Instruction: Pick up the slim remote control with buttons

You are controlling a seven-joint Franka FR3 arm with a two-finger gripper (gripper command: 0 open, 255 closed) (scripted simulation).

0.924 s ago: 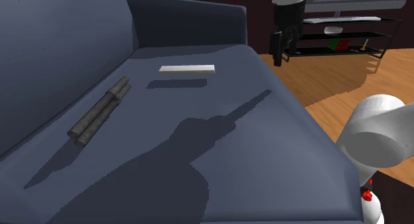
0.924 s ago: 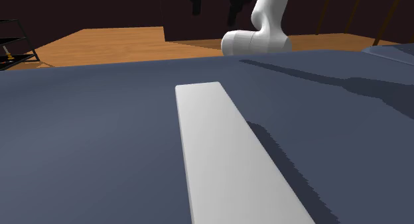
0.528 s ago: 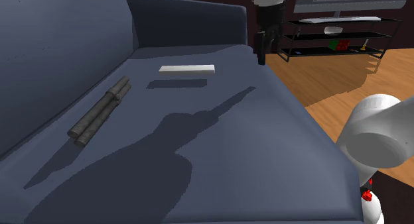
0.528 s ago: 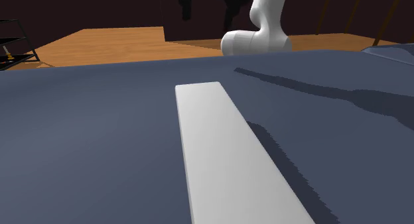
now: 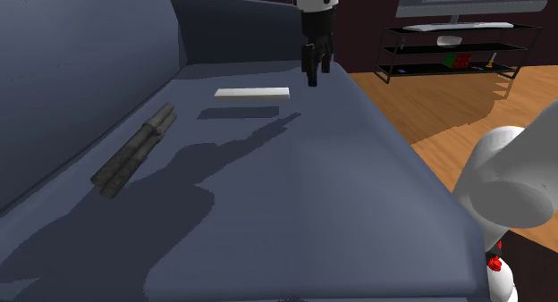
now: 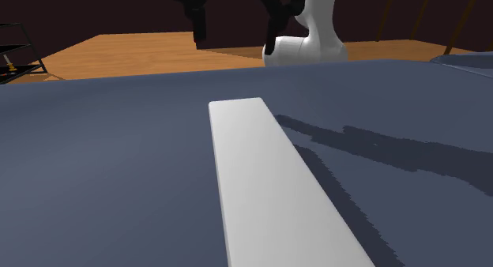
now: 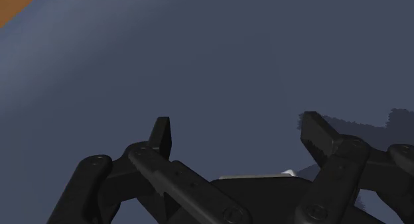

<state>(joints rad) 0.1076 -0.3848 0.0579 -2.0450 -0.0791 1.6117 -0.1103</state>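
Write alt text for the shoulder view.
A black pincer hangs over a dark blue sofa seat, just right of a flat white remote lying on it. A bundle of grey rods lies farther left.

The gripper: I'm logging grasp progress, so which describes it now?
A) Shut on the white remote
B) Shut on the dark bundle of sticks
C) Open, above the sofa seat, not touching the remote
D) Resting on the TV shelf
C: the gripper has its fingers spread apart and hangs above the sofa seat, with the white remote clear of both fingers.
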